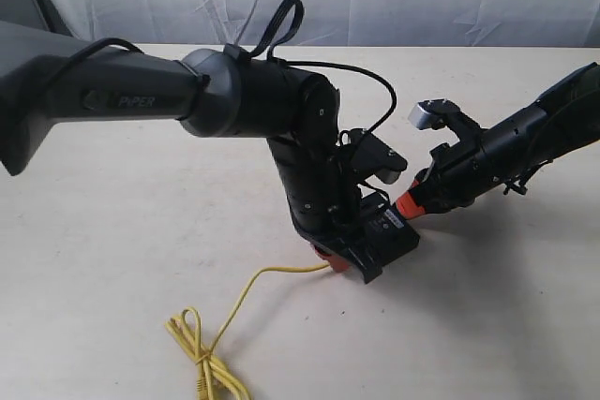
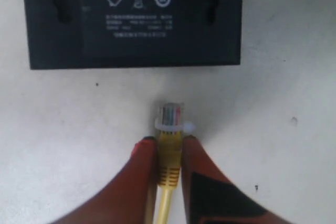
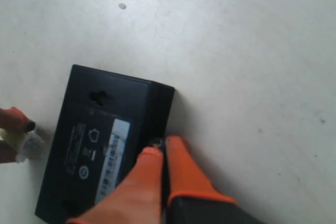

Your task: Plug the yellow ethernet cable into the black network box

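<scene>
Left gripper (image 2: 168, 141) is clamped on the yellow ethernet cable (image 2: 169, 163) just behind its clear plug. The plug faces the black network box (image 2: 131, 40), near but not touching. Right gripper (image 3: 160, 148), fingers almost together, rests its tips on the box's opposite edge. The box lies flat on the table (image 1: 112, 269). The cable's knotted slack trails toward 7 o'clock from it.

The yellow ethernet cable (image 2: 169, 161), pinched just behind its clear plug (image 2: 171, 115) in my left claw (image 2: 167, 141), points at the black network box (image 2: 134, 35), close but apart. The box lies flat, label up; the cable's tail lies knotted.
</scene>
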### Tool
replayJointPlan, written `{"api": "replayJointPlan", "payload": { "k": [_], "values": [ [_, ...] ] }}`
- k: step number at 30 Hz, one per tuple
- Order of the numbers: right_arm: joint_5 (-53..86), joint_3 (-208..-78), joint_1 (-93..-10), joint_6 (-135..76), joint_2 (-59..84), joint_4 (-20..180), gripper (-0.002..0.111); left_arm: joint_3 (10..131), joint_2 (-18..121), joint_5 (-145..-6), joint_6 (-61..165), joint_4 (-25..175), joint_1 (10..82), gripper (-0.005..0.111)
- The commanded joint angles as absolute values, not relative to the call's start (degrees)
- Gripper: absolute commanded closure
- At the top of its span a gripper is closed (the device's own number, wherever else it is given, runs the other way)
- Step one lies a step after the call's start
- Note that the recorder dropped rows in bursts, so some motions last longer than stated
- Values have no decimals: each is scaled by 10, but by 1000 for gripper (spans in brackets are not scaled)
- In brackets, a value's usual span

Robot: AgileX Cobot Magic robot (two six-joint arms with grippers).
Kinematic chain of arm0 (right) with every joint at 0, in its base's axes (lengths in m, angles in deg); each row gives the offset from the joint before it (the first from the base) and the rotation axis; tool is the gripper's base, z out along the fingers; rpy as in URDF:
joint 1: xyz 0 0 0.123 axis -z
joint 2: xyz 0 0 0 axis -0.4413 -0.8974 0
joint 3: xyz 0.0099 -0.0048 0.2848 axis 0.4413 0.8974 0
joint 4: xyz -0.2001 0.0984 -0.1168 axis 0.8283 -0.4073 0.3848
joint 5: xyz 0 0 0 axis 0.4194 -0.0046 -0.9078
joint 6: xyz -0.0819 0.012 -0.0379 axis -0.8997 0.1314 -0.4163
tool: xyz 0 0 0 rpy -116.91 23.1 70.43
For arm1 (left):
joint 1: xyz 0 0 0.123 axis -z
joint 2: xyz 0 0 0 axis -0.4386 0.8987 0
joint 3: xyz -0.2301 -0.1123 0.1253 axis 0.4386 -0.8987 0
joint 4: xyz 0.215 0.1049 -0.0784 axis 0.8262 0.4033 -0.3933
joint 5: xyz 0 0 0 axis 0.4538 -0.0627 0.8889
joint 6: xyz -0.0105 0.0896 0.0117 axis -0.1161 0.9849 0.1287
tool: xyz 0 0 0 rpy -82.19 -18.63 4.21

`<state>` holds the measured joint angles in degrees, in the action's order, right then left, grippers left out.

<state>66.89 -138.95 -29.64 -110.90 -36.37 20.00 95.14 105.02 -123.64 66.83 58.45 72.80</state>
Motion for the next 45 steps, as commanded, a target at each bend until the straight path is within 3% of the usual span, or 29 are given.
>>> {"api": "replayJointPlan", "payload": {
  "k": [1, 45],
  "values": [
    [667, -1390, -297, -1110, -365, 196, 109, 949, 1053, -1218, 664, 568, 730, 107],
    [672, -1390, -297, -1082, -365, 198, 109, 987, 1074, -1232, 593, 603, 736, 107]
  ]
}}
